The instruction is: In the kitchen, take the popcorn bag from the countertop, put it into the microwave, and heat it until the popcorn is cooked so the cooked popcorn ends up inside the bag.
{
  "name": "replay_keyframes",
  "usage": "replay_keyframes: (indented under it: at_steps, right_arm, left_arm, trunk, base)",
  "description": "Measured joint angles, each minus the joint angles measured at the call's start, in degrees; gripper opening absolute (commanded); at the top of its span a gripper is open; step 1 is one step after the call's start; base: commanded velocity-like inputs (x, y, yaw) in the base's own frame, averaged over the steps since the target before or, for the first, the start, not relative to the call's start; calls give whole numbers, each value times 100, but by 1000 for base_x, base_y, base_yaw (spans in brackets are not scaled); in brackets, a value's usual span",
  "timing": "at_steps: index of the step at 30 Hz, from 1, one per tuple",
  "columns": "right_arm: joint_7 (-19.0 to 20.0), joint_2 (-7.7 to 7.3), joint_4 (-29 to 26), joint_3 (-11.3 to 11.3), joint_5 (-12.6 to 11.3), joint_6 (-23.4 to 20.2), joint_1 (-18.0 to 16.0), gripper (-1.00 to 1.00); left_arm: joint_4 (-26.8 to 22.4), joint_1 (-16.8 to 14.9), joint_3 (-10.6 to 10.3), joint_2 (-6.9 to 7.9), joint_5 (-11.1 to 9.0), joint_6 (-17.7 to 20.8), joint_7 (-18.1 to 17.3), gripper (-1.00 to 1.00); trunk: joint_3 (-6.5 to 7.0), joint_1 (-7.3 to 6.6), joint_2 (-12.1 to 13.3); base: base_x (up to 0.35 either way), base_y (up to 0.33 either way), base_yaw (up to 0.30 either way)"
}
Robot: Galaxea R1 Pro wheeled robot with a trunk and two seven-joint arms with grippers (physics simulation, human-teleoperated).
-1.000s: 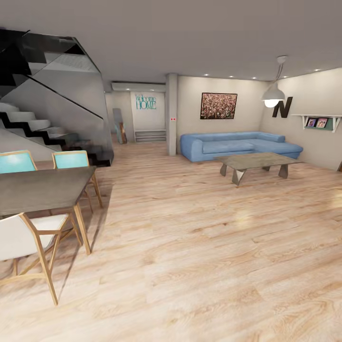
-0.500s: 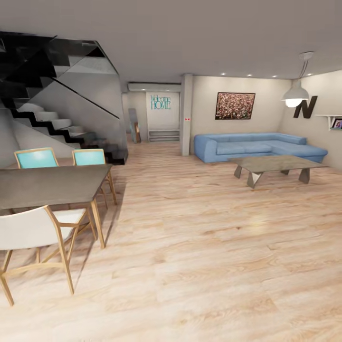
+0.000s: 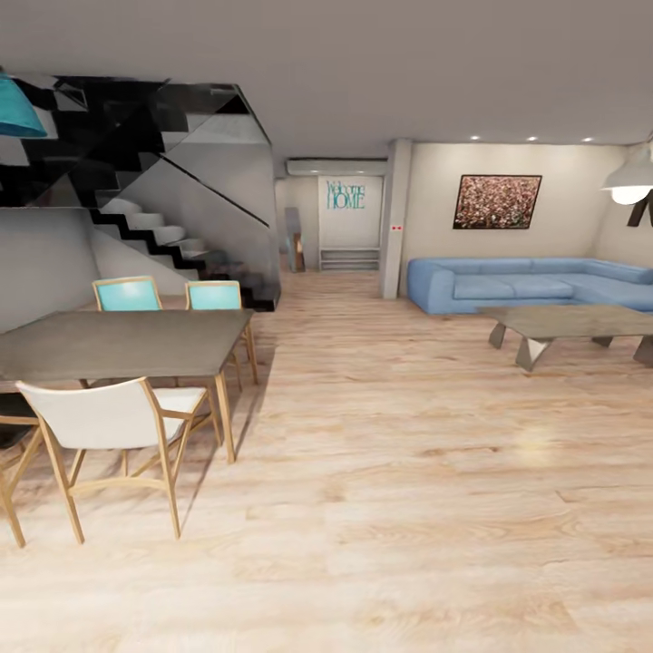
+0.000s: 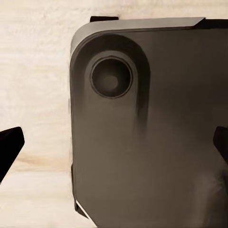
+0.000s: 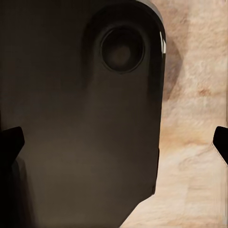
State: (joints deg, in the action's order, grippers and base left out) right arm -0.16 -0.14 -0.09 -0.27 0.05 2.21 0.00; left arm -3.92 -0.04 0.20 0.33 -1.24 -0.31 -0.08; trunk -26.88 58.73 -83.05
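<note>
Zero cargo so far, just crossing the wooden floor (image 3: 390, 472) of a living room. Carrying the left claw (image 4: 114, 147) spread wide, pinching nothing, hung low beside the dark rounded base (image 4: 152, 123). Same for the right claw (image 5: 114, 137): tips far apart, nothing between them (likely tucked down like this so nothing snags on furniture while driving).

Passing a table (image 3: 127, 343) on the left, with a white chair (image 3: 109, 419) pulled up on the near side and two teal chairs (image 3: 127, 295) on the far side. Beyond that, stairs (image 3: 163, 238). Over to the right, a blue sofa (image 3: 526, 283) with a low table (image 3: 580, 322) in front of it.

Can't place the popcorn bag from here; presumably waiting on a countertop in a kitchen somewhere off ahead.

Compared with a second ago: swung the whole view leftward (a turn of the camera, not the furniture). Brought the table and its chairs further in, pushed the sofa and low table toward the right edge, and picked up a teal lampshade (image 3: 18, 113) at the upper left.
</note>
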Motion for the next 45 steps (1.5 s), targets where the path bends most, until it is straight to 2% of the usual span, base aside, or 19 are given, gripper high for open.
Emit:
replay_keyframes:
  at_steps: [32,38,45]
  right_arm:
    - [5,-3,1,51,22,11,1,100]
    - [7,-3,8,51,-8,293,2,100]
    - [8,-7,25,51,-21,318,0,100]
  left_arm:
    - [2,2,-9,28,-3,0,0,100]
    - [1,0,-5,28,-3,0,0,100]
    - [1,0,-4,28,-3,0,0,100]
  trunk:
    - [0,0,0]
    - [0,0,0]
    - [-1,0,0]
  base:
    - [0,0,273]
    - [0,0,273]
    - [0,0,273]
